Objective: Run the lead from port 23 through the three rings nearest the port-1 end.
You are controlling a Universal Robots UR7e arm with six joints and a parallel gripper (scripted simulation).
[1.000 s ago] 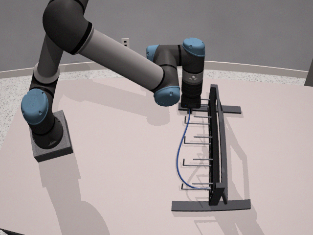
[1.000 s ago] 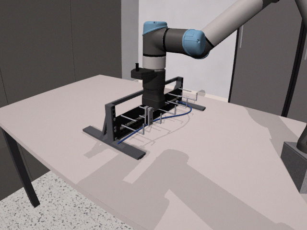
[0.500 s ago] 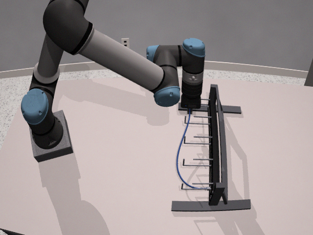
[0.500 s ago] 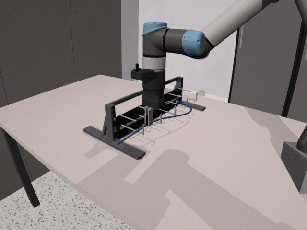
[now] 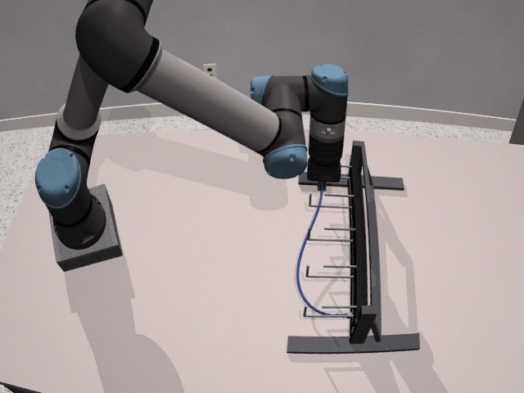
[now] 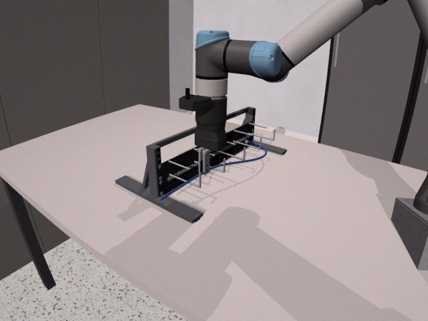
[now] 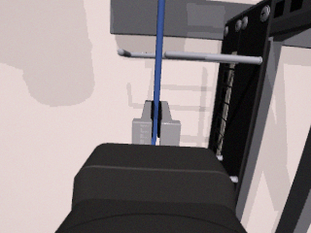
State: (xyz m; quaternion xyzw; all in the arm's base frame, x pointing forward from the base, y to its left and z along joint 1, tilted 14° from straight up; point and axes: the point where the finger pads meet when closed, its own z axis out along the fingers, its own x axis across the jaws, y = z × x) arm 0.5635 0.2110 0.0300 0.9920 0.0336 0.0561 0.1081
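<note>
Lead (image 5: pixel 297 270) (image 6: pixel 266 151) (image 7: pixel 158 58): blue, port end at the panel near the rack end farther from the wall-side table edge; free end by the opposite foot (image 6: pixel 182 210), nearer that edge. Contact between free end and foot: cannot tell.

Gripper (image 5: pixel 321 187) (image 6: pixel 204 171) (image 7: pixel 155 112): pointing down, fingers pinched together on the lead near the port-1 end. Wrist view shows the lead running between the fingers and across the end ring (image 6: pixel 199 179) (image 7: pixel 209 57). Whether it lies inside that ring: cannot tell.

Between port and gripper, the lead bows out on the robot's side. In the top view it swings beyond the front of the fourth ring (image 5: pixel 330 276) counted from port 1, then bends back toward the gripper, crossing the second ring (image 5: pixel 334 206).

Rack (image 5: pixel 363 327) (image 6: pixel 153 169): upright on the table (image 5: pixel 203 295) (image 6: pixel 311 207), its length running from near the wall-side edge toward the opposite edge. Robot's base block (image 5: pixel 110 230) (image 6: pixel 408 238): well apart from it, near the left edge in the top view.
</note>
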